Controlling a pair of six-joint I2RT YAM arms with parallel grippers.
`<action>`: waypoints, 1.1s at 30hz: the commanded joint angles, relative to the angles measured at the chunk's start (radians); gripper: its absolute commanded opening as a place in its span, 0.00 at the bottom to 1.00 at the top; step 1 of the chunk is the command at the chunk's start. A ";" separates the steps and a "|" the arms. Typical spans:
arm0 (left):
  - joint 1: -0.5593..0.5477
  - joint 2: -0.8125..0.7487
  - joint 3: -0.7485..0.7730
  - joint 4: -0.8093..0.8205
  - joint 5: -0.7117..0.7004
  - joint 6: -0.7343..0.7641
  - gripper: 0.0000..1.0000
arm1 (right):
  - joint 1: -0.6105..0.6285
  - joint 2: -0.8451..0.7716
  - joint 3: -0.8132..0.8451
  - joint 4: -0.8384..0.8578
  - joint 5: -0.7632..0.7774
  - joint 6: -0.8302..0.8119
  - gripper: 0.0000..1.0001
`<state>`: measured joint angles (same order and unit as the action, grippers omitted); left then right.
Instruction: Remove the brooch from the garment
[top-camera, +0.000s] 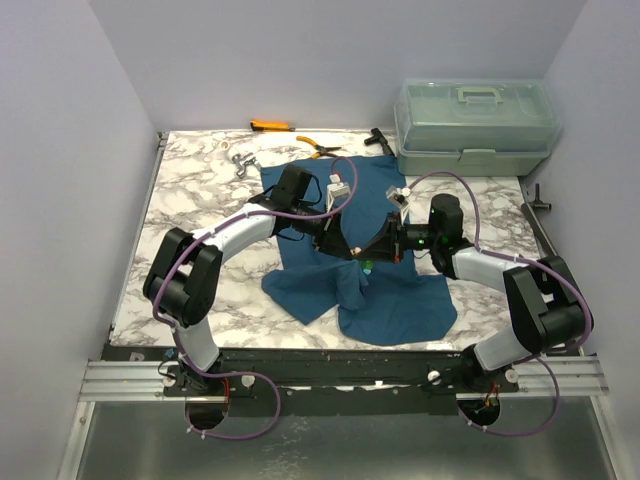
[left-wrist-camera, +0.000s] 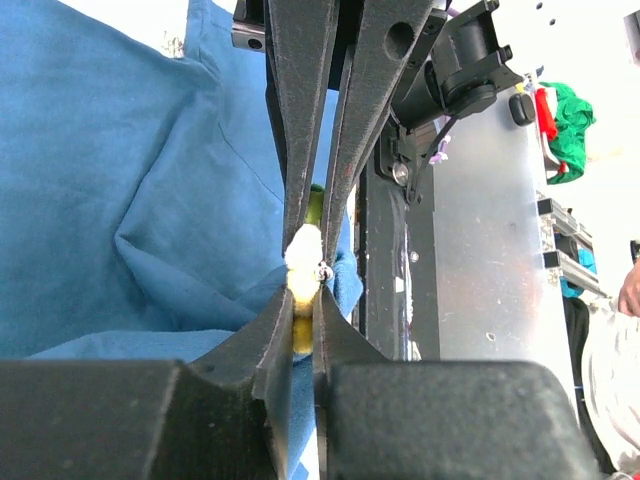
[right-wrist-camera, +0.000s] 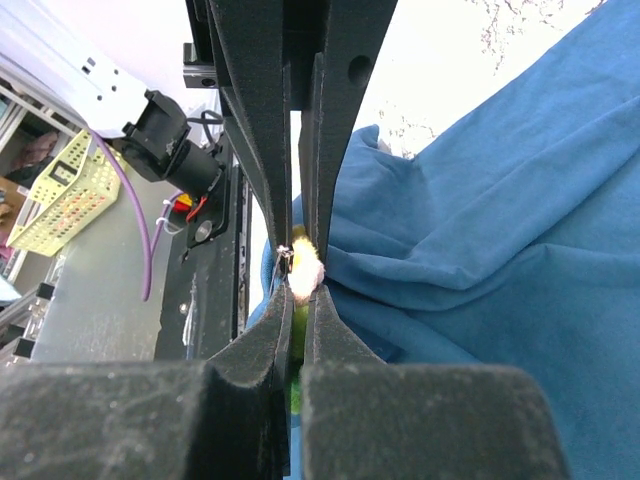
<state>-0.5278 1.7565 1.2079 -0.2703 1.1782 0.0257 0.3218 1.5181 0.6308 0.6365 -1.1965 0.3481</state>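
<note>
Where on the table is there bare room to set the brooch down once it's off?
Most room: the table's left side, between its edge and the garment, though the left arm crosses it. A narrower strip right of the garment, in front of the toolbox, under the right arm. Crowded: the middle around the brooch, and the far edge with pliers.

My fingers (left-wrist-camera: 230, 400) are black. The brooch (left-wrist-camera: 303, 262) shows pale yellow and green. The shirt (top-camera: 400, 300) is plain teal-blue, the table (top-camera: 200, 190) white marble veined grey, the box (top-camera: 475, 125) pale green.
</note>
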 joint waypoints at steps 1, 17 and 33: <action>-0.009 0.016 0.030 0.037 0.046 -0.021 0.15 | 0.004 0.017 -0.013 0.037 -0.007 0.004 0.01; -0.011 0.020 0.014 0.110 0.042 -0.079 0.05 | 0.005 0.026 -0.026 0.101 -0.027 0.056 0.00; -0.011 0.001 -0.018 0.207 0.038 -0.139 0.00 | 0.005 0.071 0.002 0.055 -0.056 0.070 0.15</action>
<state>-0.5323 1.7695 1.1881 -0.1234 1.1854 -0.1020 0.3172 1.5604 0.6189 0.7010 -1.2209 0.4118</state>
